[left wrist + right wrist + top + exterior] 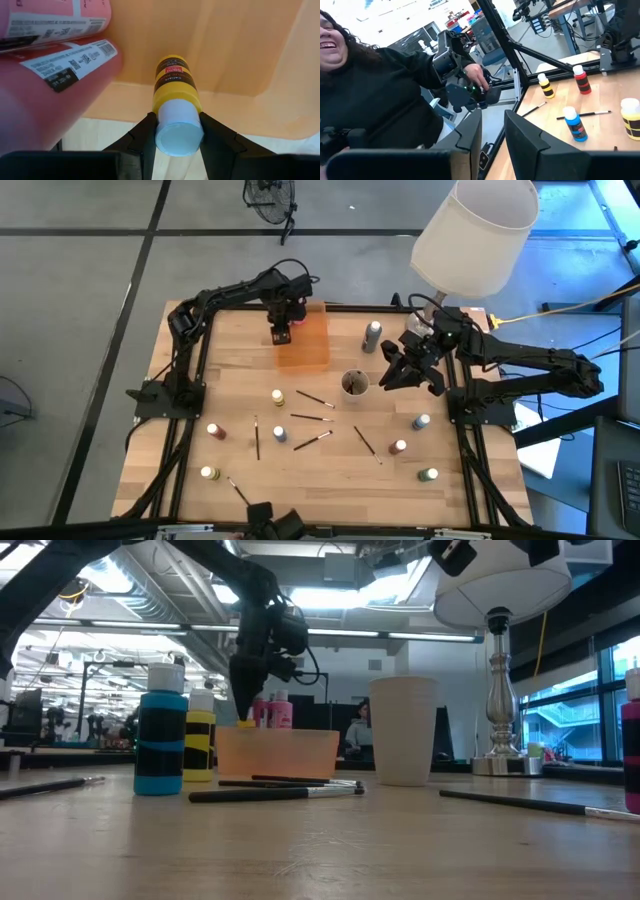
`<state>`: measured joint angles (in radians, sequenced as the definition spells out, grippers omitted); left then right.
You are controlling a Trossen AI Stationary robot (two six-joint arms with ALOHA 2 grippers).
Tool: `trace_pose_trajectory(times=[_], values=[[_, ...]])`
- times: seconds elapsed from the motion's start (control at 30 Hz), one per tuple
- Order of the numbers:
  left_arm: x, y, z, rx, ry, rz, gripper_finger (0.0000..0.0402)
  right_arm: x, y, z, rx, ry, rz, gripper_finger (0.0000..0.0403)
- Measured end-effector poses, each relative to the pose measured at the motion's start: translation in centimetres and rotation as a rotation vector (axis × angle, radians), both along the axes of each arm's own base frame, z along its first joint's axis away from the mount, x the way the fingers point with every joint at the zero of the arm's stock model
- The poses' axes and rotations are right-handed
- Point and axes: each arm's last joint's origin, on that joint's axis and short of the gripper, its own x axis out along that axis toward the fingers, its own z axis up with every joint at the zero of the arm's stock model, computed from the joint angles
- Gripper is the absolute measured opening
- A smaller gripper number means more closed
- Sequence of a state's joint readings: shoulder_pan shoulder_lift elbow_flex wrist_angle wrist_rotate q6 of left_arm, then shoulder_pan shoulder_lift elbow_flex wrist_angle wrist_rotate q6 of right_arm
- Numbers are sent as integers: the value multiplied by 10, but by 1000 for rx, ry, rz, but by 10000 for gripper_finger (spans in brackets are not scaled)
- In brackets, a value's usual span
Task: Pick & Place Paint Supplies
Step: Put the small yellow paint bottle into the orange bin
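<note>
Over the orange tray point(303, 345) at the tabletop's point(330, 480) eleven o'clock, the left gripper point(176, 131) has its fingers closed on a yellow paint bottle point(175, 87) just below the cap. It is probably light, rigid and smooth; pink bottles point(45, 75) crowd alongside. The right gripper point(492, 131) waits near one o'clock, fingers parted and empty.

- Eight bottles loose on the table point(330, 480): two yellow bottles point(277, 397), two red bottles point(215, 431), two blue bottles point(281, 434), one grey bottle point(373, 335), one green bottle point(429, 475)
- Three more bottles at the tray point(312, 352): two pink bottles point(50, 30), one yellow
- Six brushes point(312, 418) on the table
- One tray
- One cup point(354, 384)
- One lamp point(475, 230)
- Two grippers: left gripper point(281, 335), right gripper point(395, 375)
- One person point(370, 100) beyond the table
</note>
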<state>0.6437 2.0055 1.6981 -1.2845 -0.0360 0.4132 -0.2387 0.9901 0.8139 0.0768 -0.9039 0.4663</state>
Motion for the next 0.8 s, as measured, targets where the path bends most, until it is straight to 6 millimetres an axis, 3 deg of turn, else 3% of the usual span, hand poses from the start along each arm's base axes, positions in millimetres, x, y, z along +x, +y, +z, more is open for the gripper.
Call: trace_pose_trajectory(times=[0.8], values=[[-5, -1, -1, -27, 45, -26, 118, -1, -6, -1, 2, 4, -6, 87]])
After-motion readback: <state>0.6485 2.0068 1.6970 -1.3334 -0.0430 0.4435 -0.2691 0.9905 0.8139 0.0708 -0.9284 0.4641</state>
